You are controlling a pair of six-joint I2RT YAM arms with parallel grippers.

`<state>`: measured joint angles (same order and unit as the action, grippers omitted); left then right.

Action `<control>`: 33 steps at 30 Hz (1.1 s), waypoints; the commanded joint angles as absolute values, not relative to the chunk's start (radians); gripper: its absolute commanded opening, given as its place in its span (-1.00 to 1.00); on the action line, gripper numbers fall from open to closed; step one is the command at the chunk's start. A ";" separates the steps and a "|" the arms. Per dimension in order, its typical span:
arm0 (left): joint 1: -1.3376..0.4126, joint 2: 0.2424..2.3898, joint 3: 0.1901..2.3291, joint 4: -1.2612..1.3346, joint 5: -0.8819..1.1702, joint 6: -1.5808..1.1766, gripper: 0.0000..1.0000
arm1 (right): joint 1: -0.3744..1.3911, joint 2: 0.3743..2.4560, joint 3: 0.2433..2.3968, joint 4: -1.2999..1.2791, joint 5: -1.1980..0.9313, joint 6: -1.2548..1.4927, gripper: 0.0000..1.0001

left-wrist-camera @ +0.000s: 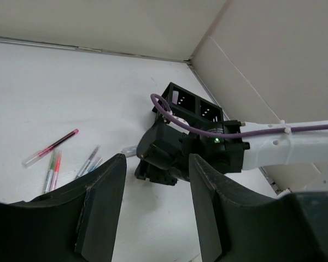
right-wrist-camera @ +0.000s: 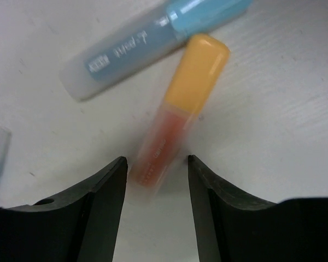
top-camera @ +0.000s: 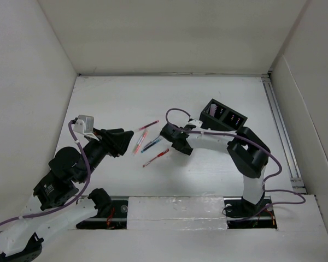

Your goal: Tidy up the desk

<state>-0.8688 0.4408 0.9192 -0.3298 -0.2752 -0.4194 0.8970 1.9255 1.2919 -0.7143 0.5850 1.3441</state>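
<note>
Your left pincer (left-wrist-camera: pixel 156 210) hangs released and empty above the left half of the white counter (top-camera: pixel 115 98), facing the loose pens (top-camera: pixel 140 141) scattered at mid-counter. Just right of them, your right pincer (right-wrist-camera: pixel 157 164) sits low over the counter. Its jaws are parted astride an orange-capped pen (right-wrist-camera: pixel 197 71) beside a blue pen (right-wrist-camera: pixel 142 46), and they do not grip it yet. The black organizer (top-camera: pixel 224 113) stands behind it, further right.

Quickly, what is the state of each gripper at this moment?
Left gripper: open, holding nothing.
Right gripper: jaws on both sides of the orange-capped pen; they do not grip it yet.
</note>
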 commanded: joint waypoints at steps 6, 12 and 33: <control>-0.873 0.452 0.931 -0.298 -0.299 -0.411 -0.09 | 1.008 1.729 1.033 -0.698 0.545 1.201 0.00; -0.873 0.472 0.923 -0.270 -0.285 -0.422 -0.09 | 1.043 1.566 0.902 -0.671 0.623 1.079 0.21; -0.873 0.584 0.959 -0.249 -0.321 -0.543 -0.10 | 0.723 1.657 1.091 -0.224 0.397 0.094 0.30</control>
<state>-0.8688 0.5808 0.9188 -0.2806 -0.2955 -0.5095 0.7341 1.6455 1.0420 -0.3138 0.4530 0.1879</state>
